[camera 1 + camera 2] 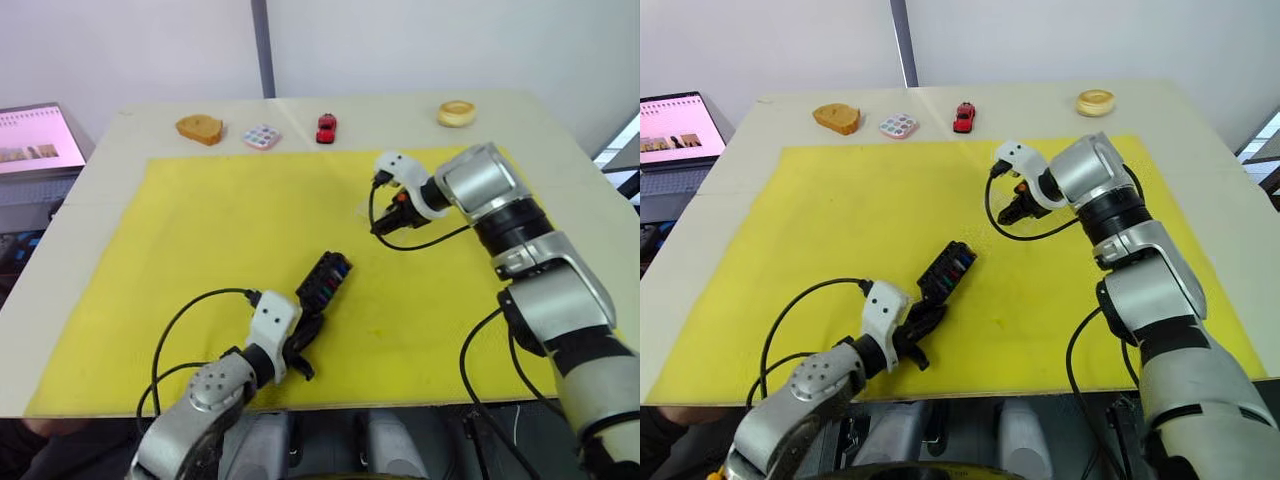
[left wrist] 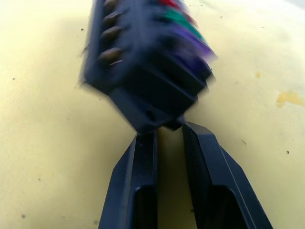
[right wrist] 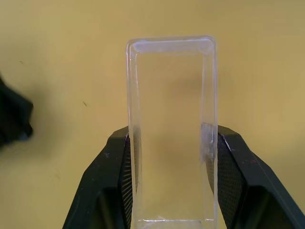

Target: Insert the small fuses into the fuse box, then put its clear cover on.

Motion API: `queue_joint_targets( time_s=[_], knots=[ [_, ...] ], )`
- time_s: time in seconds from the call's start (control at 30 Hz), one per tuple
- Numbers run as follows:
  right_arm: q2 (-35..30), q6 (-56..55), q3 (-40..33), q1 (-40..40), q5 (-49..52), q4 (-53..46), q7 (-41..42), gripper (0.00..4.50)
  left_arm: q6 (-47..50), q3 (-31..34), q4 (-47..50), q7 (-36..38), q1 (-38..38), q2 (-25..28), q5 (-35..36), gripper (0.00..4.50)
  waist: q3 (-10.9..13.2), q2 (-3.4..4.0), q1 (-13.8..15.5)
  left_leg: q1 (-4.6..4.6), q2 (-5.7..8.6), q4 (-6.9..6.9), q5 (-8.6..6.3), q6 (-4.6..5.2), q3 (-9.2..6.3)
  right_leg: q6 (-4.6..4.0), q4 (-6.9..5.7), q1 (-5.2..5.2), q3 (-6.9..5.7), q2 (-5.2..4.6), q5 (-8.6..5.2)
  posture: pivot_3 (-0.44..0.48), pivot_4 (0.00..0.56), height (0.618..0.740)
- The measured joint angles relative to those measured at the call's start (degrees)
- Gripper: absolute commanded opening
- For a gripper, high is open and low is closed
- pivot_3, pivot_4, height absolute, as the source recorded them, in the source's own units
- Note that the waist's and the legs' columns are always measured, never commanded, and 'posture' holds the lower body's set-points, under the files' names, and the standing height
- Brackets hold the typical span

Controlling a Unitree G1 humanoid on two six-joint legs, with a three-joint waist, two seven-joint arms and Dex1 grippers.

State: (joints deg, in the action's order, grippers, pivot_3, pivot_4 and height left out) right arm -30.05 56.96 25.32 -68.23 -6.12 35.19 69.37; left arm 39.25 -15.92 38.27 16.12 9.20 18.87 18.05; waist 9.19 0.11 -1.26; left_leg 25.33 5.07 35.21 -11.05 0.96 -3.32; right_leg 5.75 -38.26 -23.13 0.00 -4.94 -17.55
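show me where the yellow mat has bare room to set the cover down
Bare yellow mat spans the left half, bordered by the black fuse box and the mat's far edge. It is crowded around the box and left gripper, and near the right gripper holding the clear plastic cover.

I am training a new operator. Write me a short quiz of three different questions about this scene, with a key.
1. True or false: the right gripper holds the clear cover.
2. What lies just ahead of the left gripper? A) red toy car B) fuse box C) laptop
3. Fill in: the mat on the table is ___.

Key: 1 true; 2 B; 3 yellow.
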Motion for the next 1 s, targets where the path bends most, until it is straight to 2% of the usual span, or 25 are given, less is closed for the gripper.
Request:
queue_joint_targets(
  time_s=[0.07,0.1,0.17,0.27,0.4,0.5,0.53,0.7,1.0],
  knots=[
    [-0.3,0.8,0.0,1.2,0.5,-1.5,-0.1,1.67,0.1,1.2,0.0,0.8,0.4,0.2,1.0,0.89,0.0,0.00,0.0,0.00,-0.02,0.00,0.00,0.00,0.00,0.00,-0.01,-0.01,0.01,0.02,0.00,0.000,0.150,0.740],
    [-0.4,1.2,0.0,1.4,0.8,-2.0,-0.3,1.67,0.1,1.6,0.1,1.0,0.7,0.3,1.3,1.12,0.0,0.01,0.0,0.00,-0.02,0.00,0.00,0.00,0.00,0.00,-0.01,-0.01,0.01,0.02,0.00,0.000,0.150,0.740],
    [-0.6,1.7,0.0,2.0,1.0,-3.4,-0.7,1.67,-0.1,2.1,1.1,1.3,2.2,1.0,1.5,1.72,0.0,0.01,0.0,0.00,-0.02,0.00,0.00,0.00,0.00,0.00,-0.01,0.00,0.02,0.02,0.00,0.000,0.150,0.740],
    [-1.0,2.2,0.0,2.3,1.8,-4.2,-1.3,1.67,-0.2,2.1,3.1,1.4,4.3,2.2,1.5,3.11,0.0,0.01,0.2,0.00,-0.01,0.01,0.00,0.00,0.00,0.00,0.00,0.01,0.02,0.01,0.00,0.000,0.150,0.740],
    [-2.0,3.0,0.0,2.7,2.7,-6.0,-1.7,1.67,-1.8,2.1,4.6,0.3,7.0,2.5,0.1,3.11,0.0,0.01,0.2,-0.01,-0.02,0.00,-0.01,0.00,0.00,-0.01,0.00,0.00,0.02,0.01,0.00,0.000,0.150,0.740],
    [-2.5,3.8,0.0,2.9,3.3,-6.9,-2.0,1.67,-4.3,2.1,4.6,-0.1,8.6,2.6,-1.5,3.88,0.0,0.01,0.2,-0.01,-0.02,-0.01,-0.01,0.00,0.00,-0.01,0.00,0.00,0.02,0.00,-0.01,0.000,0.150,0.740],
    [-2.6,4.0,0.0,3.1,3.6,-7.3,-2.0,1.67,-5.5,2.1,4.6,-0.1,9.2,2.9,-2.0,4.40,0.0,0.01,0.2,-0.01,-0.03,-0.01,-0.01,0.00,0.00,-0.02,0.00,0.00,0.02,0.01,-0.01,0.000,0.150,0.740],
    [-2.9,4.1,0.0,3.7,4.7,-8.6,-2.0,1.67,-10.9,4.7,2.8,-0.1,9.9,3.9,-5.0,4.46,0.0,0.01,0.4,0.00,-0.02,0.00,-0.01,0.00,-0.01,-0.02,0.01,-0.01,0.02,-0.01,-0.01,0.000,0.150,0.740],
    [-3.0,4.6,0.1,3.8,5.3,-9.3,-2.3,1.67,-14.6,5.0,-3.3,0.6,4.5,3.3,-7.8,4.46,0.0,0.01,0.8,0.00,0.01,0.05,-0.01,0.01,0.00,0.00,0.01,0.03,0.00,-0.04,0.00,0.000,0.150,0.740]
  ],
)
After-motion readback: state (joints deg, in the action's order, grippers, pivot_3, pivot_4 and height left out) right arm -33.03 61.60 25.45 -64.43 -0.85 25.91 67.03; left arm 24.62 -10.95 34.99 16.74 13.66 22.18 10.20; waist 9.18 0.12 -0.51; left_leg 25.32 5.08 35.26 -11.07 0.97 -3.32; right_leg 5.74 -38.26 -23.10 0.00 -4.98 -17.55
